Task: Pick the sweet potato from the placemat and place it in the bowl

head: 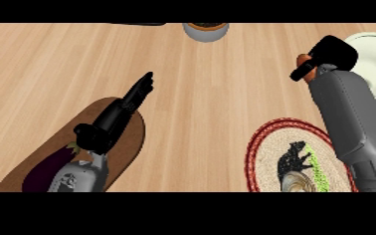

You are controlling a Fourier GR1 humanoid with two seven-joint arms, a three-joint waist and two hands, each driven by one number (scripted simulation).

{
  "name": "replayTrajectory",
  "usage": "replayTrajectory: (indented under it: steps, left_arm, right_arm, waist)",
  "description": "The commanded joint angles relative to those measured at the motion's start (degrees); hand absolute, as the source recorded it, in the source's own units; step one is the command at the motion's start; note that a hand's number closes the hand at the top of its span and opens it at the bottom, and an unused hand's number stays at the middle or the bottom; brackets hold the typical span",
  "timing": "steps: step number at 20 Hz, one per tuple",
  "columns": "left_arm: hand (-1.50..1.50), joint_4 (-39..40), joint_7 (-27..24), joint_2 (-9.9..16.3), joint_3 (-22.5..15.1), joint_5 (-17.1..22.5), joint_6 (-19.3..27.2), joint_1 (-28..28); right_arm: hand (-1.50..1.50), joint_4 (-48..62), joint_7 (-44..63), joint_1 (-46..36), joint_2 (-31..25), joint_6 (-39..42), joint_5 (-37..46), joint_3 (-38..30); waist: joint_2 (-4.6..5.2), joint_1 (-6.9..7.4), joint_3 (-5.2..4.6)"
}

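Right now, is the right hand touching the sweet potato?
Touching. In the head view the right hand is curled round the orange sweet potato, which shows only at the hand's left side, next to the bowl at the right edge.

Free room and obstacles. The broad middle of the worktop (220, 89) lies bare between the two arms. Left: the left hand (121, 112), fingers straight, reaches over the brown mat (136, 144), beside a dark purple vegetable (44, 172). Right: the right hand (323, 59), curled on an orange object (303, 59), stands beside the pale bowl (366, 42); its forearm crosses the round placemat (283, 144). Far edge: a small pot (206, 31).
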Motion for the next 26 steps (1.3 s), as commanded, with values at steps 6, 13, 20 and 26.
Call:
replayTrajectory:
  steps: [6,13,20,26]
  left_arm:
    - [0.00,2.2,-1.9,-0.1,0.0,-1.4,0.5,-0.2]
    - [0.00,-1.4,1.3,-0.4,0.4,-0.7,1.2,1.1]
    - [0.00,0.3,-2.1,1.8,2.7,0.5,-1.1,0.7]
    - [0.00,1.8,-1.3,-1.9,0.1,-2.9,3.0,0.6]
  right_arm:
    - [1.50,4.9,5.4,-12.9,-1.6,-22.6,8.6,-0.8]
    - [1.50,16.2,3.1,-16.9,-6.0,-33.5,7.7,-6.9]
    - [1.50,26.4,2.6,-16.5,-12.3,-35.5,12.8,-5.8]
    - [1.50,31.4,-1.6,-15.8,-18.1,-39.7,14.3,-6.4]
  waist:
    - [-0.09,-1.39,0.02]
    - [-0.51,-2.04,0.03]
    - [-0.20,-1.96,0.02]
    - [-0.19,-2.21,0.07]
